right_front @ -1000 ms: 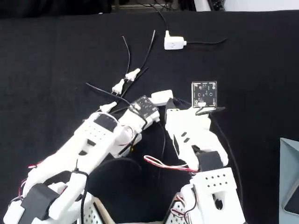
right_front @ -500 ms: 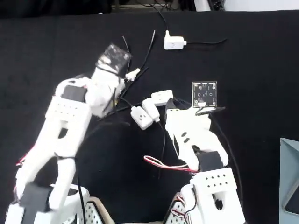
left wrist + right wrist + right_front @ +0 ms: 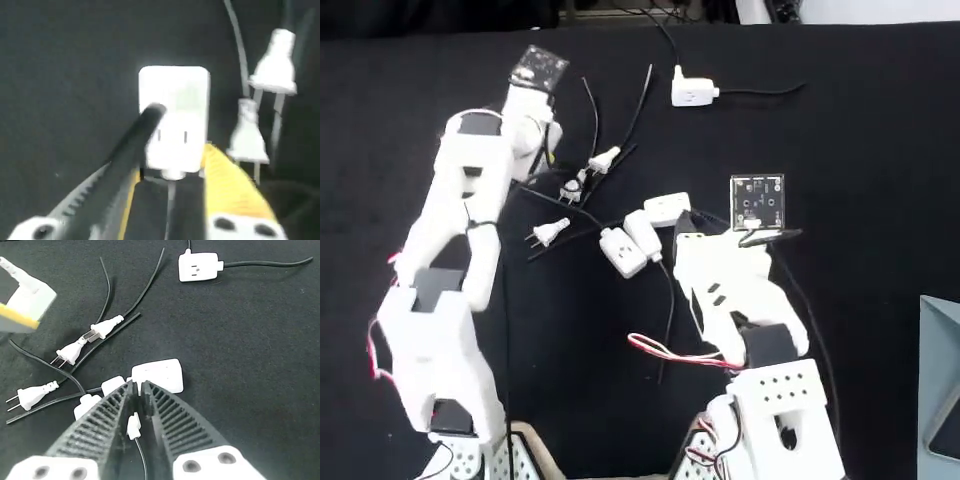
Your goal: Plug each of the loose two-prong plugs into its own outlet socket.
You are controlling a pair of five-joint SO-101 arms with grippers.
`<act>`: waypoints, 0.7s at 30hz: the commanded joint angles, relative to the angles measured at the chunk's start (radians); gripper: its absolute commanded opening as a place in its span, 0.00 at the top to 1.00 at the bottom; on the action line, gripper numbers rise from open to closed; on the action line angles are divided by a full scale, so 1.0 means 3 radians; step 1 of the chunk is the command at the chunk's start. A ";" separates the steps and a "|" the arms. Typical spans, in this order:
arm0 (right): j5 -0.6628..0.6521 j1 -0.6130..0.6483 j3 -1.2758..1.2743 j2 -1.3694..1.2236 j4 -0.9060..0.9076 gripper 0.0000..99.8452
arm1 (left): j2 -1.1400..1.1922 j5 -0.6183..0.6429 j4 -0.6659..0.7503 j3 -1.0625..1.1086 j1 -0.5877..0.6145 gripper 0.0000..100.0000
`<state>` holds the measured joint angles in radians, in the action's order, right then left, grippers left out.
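Three plugs [image 3: 548, 233] are lying loose toward the desk's [image 3: 860, 130] 10 o'clock. Left end effector [image 3: 180, 132] is releasing a socket [image 3: 175, 85] just beside them; right end effector [image 3: 137, 387] is shut on nothing. Mating yet to start, needing prong-to-slot alignment.

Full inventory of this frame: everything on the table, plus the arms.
two-prong plugs: 3, white on black cords, loose, left of centre
outlet sockets: 4, white, one corded at the far edge, three clustered mid-table
released socket: 1, white, beneath the left gripper
tablecloth: 1, black, over the table
grey-blue object: 1, right edge, cut off
left gripper: above the far-left area, opening to release the socket
right gripper: shut, at the socket cluster
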<state>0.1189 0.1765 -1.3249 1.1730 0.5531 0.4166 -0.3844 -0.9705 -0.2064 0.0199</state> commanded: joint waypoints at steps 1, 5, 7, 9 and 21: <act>0.0010 -0.0015 0.0023 0.0059 -0.0061 0.99 | 0.0327 0.0307 0.0097 -0.0867 0.0166 0.73; 0.0010 -0.0015 0.0023 0.0059 -0.0061 0.99 | 0.0721 0.0302 -0.0005 -0.1389 0.0222 0.73; 0.0010 -0.0015 0.0023 0.0059 -0.0061 0.99 | 0.0849 0.0297 -0.0215 -0.1614 0.0228 0.73; 0.0010 -0.0015 0.0023 0.0059 -0.0061 0.99 | 0.0895 0.0292 -0.0537 -0.1834 0.0228 0.73; 0.0010 -0.0015 0.0023 0.0059 -0.0056 0.99 | 0.0926 0.0292 -0.1938 -0.2816 0.0105 0.73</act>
<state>0.1189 0.1765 -1.3249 1.1730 0.5531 0.7066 -0.2969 -1.4814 -0.9628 0.0706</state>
